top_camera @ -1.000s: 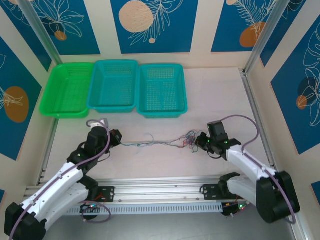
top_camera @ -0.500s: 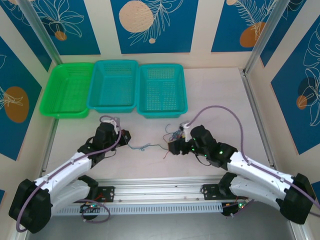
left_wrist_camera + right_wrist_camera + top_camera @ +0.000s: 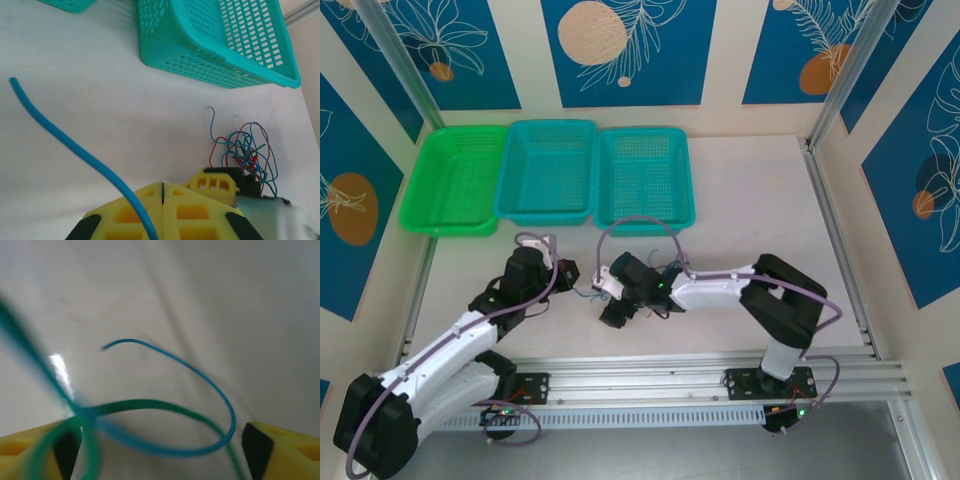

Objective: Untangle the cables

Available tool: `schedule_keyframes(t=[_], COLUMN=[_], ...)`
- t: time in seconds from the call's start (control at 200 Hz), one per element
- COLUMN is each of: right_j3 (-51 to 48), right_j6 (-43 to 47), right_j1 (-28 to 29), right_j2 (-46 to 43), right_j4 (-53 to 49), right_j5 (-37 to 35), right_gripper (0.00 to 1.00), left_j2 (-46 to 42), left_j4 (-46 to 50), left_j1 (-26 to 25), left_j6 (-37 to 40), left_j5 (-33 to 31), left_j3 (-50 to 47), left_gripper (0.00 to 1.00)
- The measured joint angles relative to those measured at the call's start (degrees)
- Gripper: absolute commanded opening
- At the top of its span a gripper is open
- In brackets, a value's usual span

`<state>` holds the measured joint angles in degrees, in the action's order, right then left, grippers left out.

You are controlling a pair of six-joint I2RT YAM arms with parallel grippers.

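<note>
Since a second ago my right arm has swung across toward my left, and my right gripper has sprung wide. From above, the cables lie slack between it and my left gripper.

Left wrist: fingers pressed together on a blue wire, with the tangle near the baskets.

Right wrist: blue wire and green wire loop between my spread fingers. Closing now could catch both and tighten the tangle

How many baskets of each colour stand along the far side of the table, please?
Green basket: 1
Teal baskets: 2
Total: 3
</note>
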<state>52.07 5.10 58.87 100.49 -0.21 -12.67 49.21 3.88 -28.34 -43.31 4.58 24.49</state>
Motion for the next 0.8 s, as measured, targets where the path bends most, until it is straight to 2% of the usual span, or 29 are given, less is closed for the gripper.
schedule_keyframes(t=[0.11,0.27,0.4,0.71,0.795], right_j3=[0.26,-4.13,-9.73,-20.37,-22.56], right_j6=[-2.29,-9.31,-14.27,-25.33,-27.26], right_j1=[-2.16,-8.59,-14.08,-25.4,-27.85], right_j2=[1.42,-2.32,-8.76,-23.69,-28.5], right_j4=[-1.84,-2.08,0.09,6.97,7.32], right_j5=[-3.39,-3.76,2.29,20.72,25.11], right_gripper=[0.4,0.0,0.0,0.0,0.0], left_j2=[-4.28,-12.63,-15.54,-14.05,-13.88], left_j4=[4.66,9.99,11.19,10.4,8.5], left_j1=[0.0,0.59,1.07,1.33,1.33], left_j6=[-0.15,-0.98,-1.75,-5.07,-6.14], left_j5=[-4.35,-11.56,-13.25,-12.33,-10.99], left_j3=[0.09,0.07,-0.02,-0.09,-0.44], left_gripper=[0.0,0.0,0.0,0.0,0.08])
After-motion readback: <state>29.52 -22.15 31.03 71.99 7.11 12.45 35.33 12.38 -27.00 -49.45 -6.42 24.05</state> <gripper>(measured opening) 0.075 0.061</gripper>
